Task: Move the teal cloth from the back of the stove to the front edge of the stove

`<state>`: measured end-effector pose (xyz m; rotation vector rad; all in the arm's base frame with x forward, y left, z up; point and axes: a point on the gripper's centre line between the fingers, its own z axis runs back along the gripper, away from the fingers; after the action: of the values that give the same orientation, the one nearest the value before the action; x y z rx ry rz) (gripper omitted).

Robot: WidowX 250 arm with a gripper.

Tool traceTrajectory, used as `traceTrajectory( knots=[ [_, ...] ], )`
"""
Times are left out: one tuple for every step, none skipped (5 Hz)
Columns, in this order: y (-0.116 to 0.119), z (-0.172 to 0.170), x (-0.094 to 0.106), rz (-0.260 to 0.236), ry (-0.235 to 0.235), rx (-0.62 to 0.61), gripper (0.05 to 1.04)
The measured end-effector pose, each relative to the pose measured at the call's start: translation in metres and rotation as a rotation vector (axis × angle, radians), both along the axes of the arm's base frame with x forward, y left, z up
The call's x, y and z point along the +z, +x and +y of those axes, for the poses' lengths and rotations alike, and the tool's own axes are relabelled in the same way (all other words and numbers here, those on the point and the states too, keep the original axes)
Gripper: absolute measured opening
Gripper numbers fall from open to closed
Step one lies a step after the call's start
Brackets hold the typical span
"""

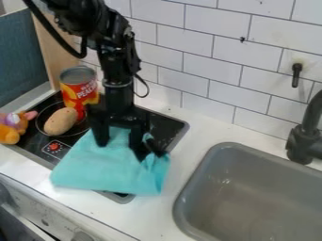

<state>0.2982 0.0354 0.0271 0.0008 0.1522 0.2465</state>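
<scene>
Camera view: the gripper [118, 140] is wide, its fingers apart over the cloth [104, 164], which lies just below it. One finger maybe touches a fold, hard to see; if it snags, the cloth could drag and knock the potato [61, 121] beside the gripper

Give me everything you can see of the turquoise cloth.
The turquoise cloth looks soft and opaque, mostly spread out, creased and bunched toward its right side. It lies over the black stovetop, its edge reaching past it onto the white counter. The gripper is at its upper part, fingers apart; whether they pinch any fabric, I can't tell.
</scene>
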Motion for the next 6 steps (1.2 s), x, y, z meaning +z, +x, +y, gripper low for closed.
traceTrajectory(
  knots=[
    [-0.024,0.001,0.0,0.022,0.037,0.019,1.0],
    [-0.026,0.005,0.004,0.018,0.039,0.037,0.999],
    [-0.002,0.019,0.024,-0.053,0.051,0.091,0.999],
    [0.032,0.033,0.056,-0.166,0.058,0.107,0.999],
    [0.04,0.033,0.092,-0.131,0.001,-0.011,0.999],
    [0.023,0.033,0.106,-0.028,-0.02,-0.103,0.999]
  ],
)
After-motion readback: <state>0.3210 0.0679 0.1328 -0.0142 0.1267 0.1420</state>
